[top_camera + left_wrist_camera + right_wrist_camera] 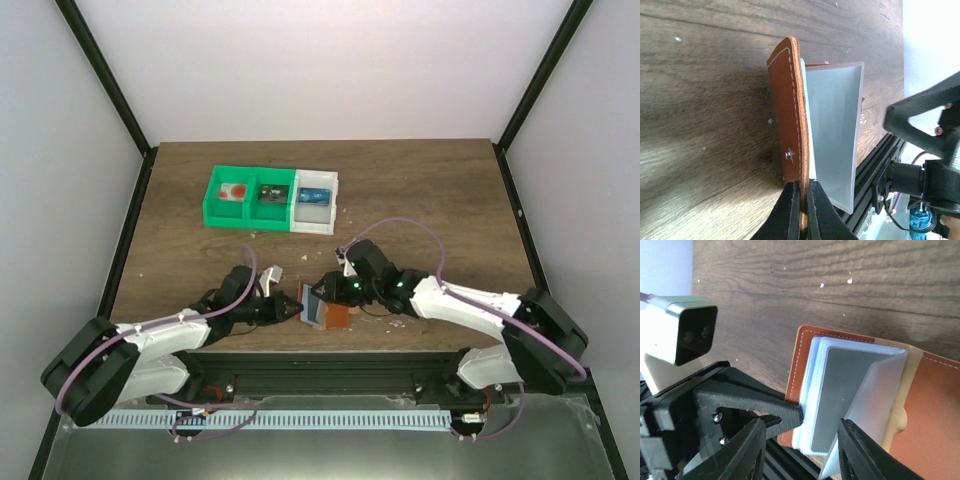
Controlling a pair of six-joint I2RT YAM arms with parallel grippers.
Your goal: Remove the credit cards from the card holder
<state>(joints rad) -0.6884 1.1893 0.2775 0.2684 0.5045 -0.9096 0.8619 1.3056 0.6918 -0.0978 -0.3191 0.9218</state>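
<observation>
Pinching the orange-brown flap of the holder [790, 115] at its edge, the left hand [803, 200] has its fingers pressed together on the leather, seen close up in its own wrist view. The holder sits opened on the table [420, 190] near the front edge, between the two arms. The right wrist view looks most closely into it: a stack of pale sleeves [812, 390] with a grey rectangle [845, 390] under the top one, card or not I cannot tell. The right hand [802, 450] hangs over the sleeves with its fingers apart, a lifted pale leaf [880, 385] just beside one of them. Only the top view shows the far side of the table: one green bin [212, 205] with two compartments and one white bin [331, 205] touching its right side. Three small items lie there, one per compartment: a pale item [235, 192] with red marks, a dark item [268, 193], and a blue card [313, 196] in the white bin. Any print on them is too small to read.
</observation>
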